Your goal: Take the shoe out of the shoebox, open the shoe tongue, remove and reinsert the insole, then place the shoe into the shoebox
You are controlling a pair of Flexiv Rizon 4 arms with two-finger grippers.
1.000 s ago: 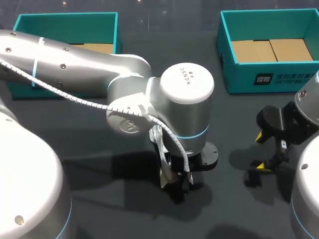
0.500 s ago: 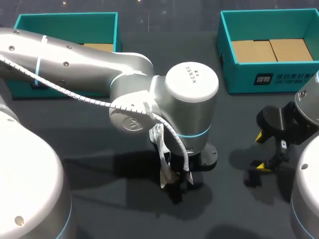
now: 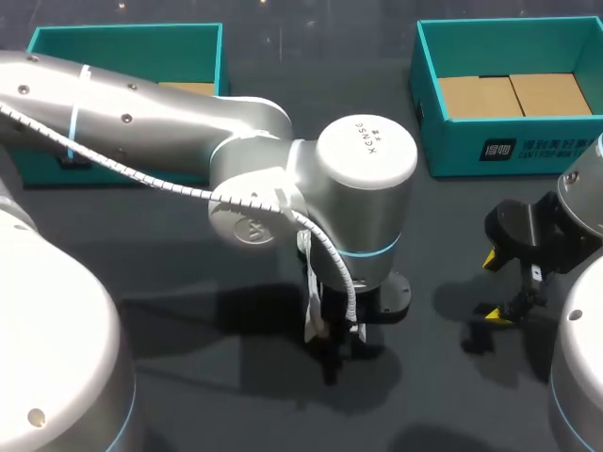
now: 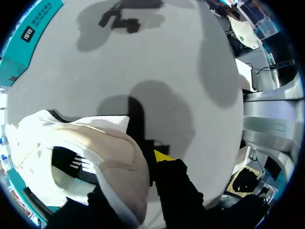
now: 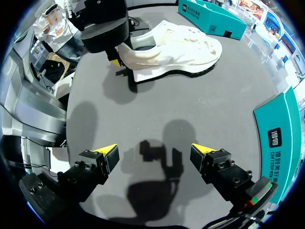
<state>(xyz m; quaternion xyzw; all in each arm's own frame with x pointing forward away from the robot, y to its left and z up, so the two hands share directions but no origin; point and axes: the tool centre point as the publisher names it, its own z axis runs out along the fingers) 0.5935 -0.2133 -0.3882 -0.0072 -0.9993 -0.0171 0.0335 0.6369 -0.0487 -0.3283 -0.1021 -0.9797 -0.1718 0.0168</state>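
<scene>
Open table (image 5: pixel 214 109) around shoe (image 5: pixel 176 50), shoebox (image 3: pixel 452 151) apart

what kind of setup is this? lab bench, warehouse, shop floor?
Probably a robot test bench for a shoe-packing task. A dark table carries a teal left shoebox and a teal right shoebox, both open, and the left arm's fingers grip a white shoe.

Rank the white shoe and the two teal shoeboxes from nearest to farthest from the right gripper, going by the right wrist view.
Measured from the right gripper:
1. The near shoebox, close beside one of its fingers.
2. The white shoe, ahead of the gripper across the open table.
3. The far shoebox, beyond the shoe.
</scene>
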